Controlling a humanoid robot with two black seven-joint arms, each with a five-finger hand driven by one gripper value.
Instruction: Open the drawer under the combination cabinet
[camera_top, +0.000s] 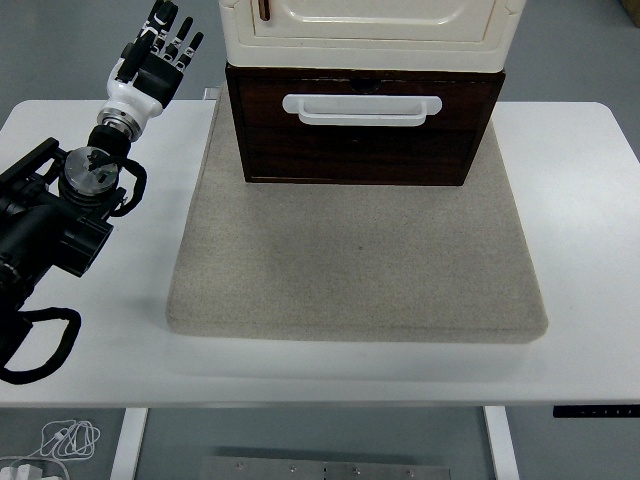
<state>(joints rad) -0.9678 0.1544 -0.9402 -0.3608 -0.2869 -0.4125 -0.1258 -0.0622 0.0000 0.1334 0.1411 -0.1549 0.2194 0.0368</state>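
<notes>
The white table (90, 360) carries everything, and the dark wooden drawer (365, 135) is the landmark here. Under the drawer and spreading toward the near edge lies a grey mat (355, 260). On top of the drawer sits the cream cabinet (370, 35), cut off by the picture's top. The drawer looks shut or close to it; how its front sits against the cabinet face cannot be told. Across its upper front runs a white bar handle (362, 109).

The left arm (60, 215) reaches in well to the left of the drawer, and its left hand (155, 55) is raised off the mat, level with the drawer's top, fingers (180, 38) spread and holding nothing. The right hand is not visible.

To do this well, the hand likely needs to travel right to the handle, hook its fingers behind the bar near its middle, then pull straight toward the near edge, evenly, so the cabinet does not slide with it
</notes>
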